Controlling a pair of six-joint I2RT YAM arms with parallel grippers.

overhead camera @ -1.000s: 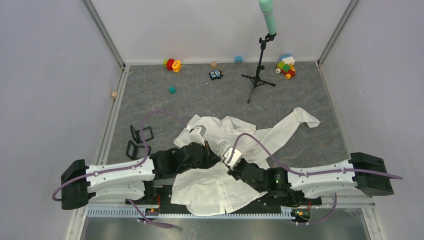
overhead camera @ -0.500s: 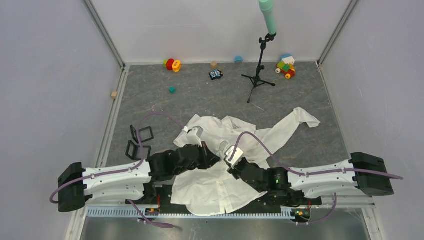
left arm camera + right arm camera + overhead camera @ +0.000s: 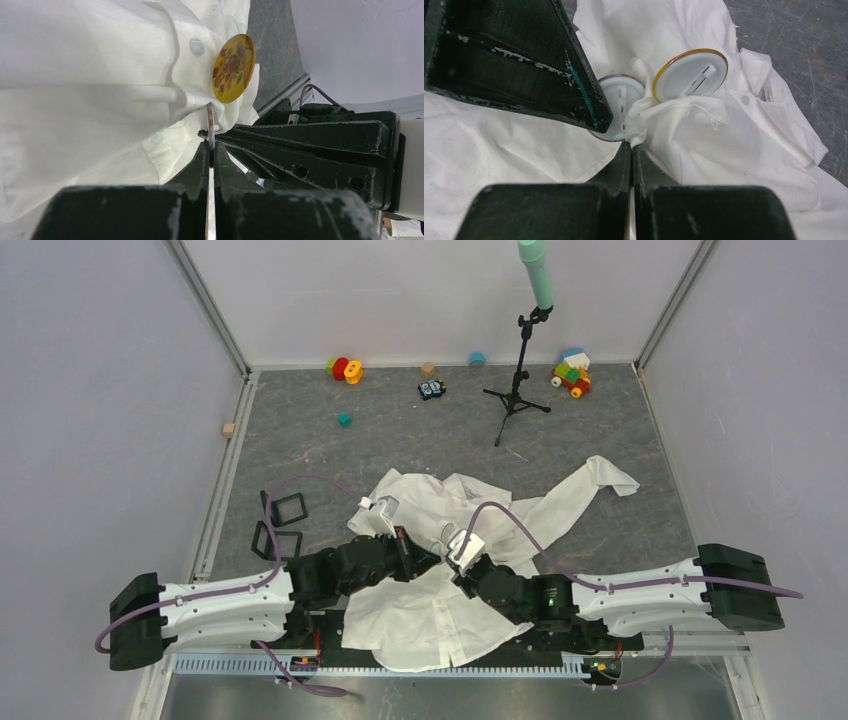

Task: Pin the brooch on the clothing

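Observation:
The white shirt lies crumpled on the grey floor between both arms. My left gripper is shut on the rim of a brooch, seen edge-on; its white back shows in the right wrist view. A second brooch, yellow with a flower picture, sits against the shirt by a button; its white back faces the right wrist camera. My right gripper is shut on a raised fold of the shirt, right beside both brooches. In the top view the grippers, left and right, nearly touch.
A black tripod stand with a teal pole stands behind the shirt. Small toys lie along the back wall: red and yellow rings, a coloured car, a black toy. Two black frames stand left of the shirt.
My left arm has swung a little to the left, but its gripper has stayed at the same spot over the shirt. The right gripper holds the same spot.

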